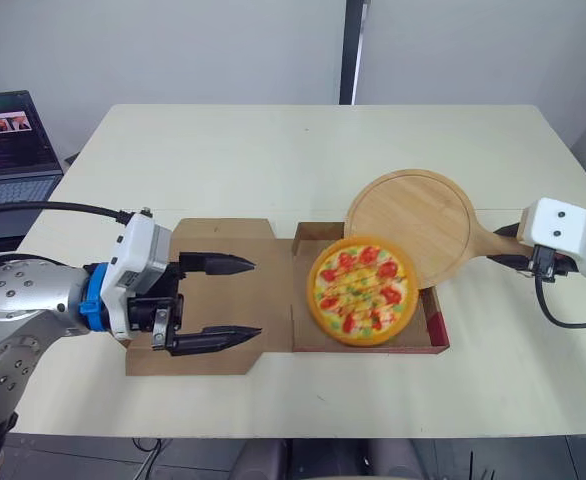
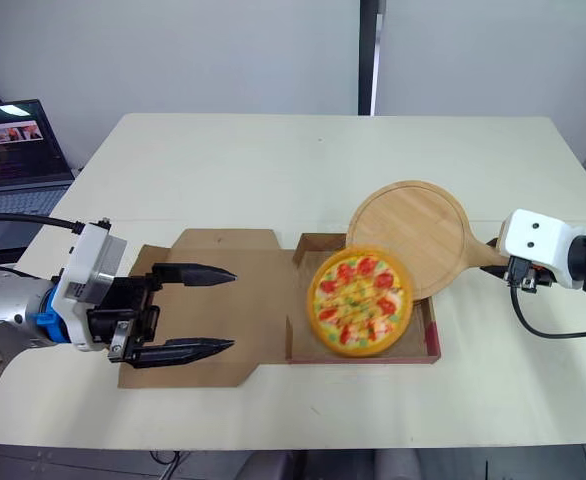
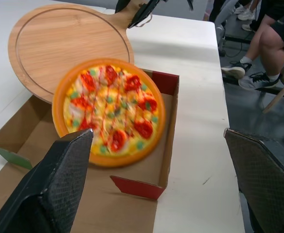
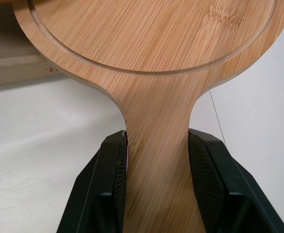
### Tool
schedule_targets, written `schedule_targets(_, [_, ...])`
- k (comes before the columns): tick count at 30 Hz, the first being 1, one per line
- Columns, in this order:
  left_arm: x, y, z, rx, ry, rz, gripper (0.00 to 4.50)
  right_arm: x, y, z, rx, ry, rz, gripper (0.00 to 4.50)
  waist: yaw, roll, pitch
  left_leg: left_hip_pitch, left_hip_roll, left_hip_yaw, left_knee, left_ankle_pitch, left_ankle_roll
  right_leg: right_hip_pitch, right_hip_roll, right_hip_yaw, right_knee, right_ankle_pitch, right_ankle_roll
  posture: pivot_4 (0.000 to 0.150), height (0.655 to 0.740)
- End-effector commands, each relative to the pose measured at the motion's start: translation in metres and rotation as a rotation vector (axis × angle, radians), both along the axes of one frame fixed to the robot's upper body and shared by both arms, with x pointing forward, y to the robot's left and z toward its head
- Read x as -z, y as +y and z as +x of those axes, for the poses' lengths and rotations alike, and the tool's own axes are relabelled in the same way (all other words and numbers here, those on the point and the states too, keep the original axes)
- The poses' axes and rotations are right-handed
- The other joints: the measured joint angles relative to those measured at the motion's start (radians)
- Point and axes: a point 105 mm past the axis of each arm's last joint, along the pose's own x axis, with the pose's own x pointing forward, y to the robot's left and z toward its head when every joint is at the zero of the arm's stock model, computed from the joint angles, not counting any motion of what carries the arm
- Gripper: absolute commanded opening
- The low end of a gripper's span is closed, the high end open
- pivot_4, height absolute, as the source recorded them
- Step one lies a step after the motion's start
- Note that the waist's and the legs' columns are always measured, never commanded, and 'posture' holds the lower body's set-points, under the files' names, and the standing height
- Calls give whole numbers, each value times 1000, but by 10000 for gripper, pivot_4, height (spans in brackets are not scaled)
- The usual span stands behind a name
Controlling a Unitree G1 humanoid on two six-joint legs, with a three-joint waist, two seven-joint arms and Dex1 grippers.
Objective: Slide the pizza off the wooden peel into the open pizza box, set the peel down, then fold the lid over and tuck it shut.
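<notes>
Cream table (image 1: 223,160) noted; laptop (image 1: 8,150) left of pizza box (image 1: 438,325). Over its lid (image 1: 223,235) left gripper (image 1: 256,298) is held spread; wooden peel (image 1: 413,225) is clamped by right gripper (image 4: 157,145).

Pizza (image 1: 361,290) over open box (image 1: 273,300), edge still on peel (image 1: 413,222)

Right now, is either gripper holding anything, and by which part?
The right gripper is shut on the peel, clamping its handle from both sides. The left gripper is open and empty over the box lid.
</notes>
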Motion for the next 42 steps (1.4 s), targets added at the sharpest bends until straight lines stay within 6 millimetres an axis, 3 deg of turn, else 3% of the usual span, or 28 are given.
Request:
schedule_targets(1, [-5, 1, 1, 3, -33, 0, 45000, -37, -2, 1, -3, -138, -31, 15485, 0, 0, 0, 0, 0, 0, 0, 0, 0, 0, 0, 0, 0, 0, 0, 1500, 7400])
schedule_targets(10, [-6, -1, 4, 12, -42, -8, 45000, -64, -23, 5, 65, -222, -44, 15485, 0, 0, 0, 0, 0, 0, 0, 0, 0, 0, 0, 0, 0, 0, 0, 1500, 7400])
schedule_targets(18, [-8, -3, 5, 22, -45, -23, 45000, -70, -39, -4, 138, -233, 17, 15485, 0, 0, 0, 0, 0, 0, 0, 0, 0, 0, 0, 0, 0, 0, 0, 1500, 7400])
schedule_targets(24, [-11, -8, 4, 43, -49, -44, 45000, -46, -56, -23, 281, -170, 184, 15485, 4, 0, 0, 0, 0, 0, 1, 0, 0, 0, 0, 0, 0, 2, 0, 1500, 7400])
schedule_targets(32, [-17, -26, 8, 79, -54, -122, 45000, 2, -82, -52, 570, -88, 507, 15485, 6, 1, 0, 1, -1, 0, 2, 0, 0, 2, 0, 1, 0, 3, 1, 1500, 7400])
schedule_targets(42, [-23, -54, 10, 91, -55, -235, 45000, 50, -102, -65, 825, -50, 643, 15485, 5, 2, -1, 4, 0, 1, 2, 0, 0, 4, 1, 3, 1, 4, 1, 1500, 7400])
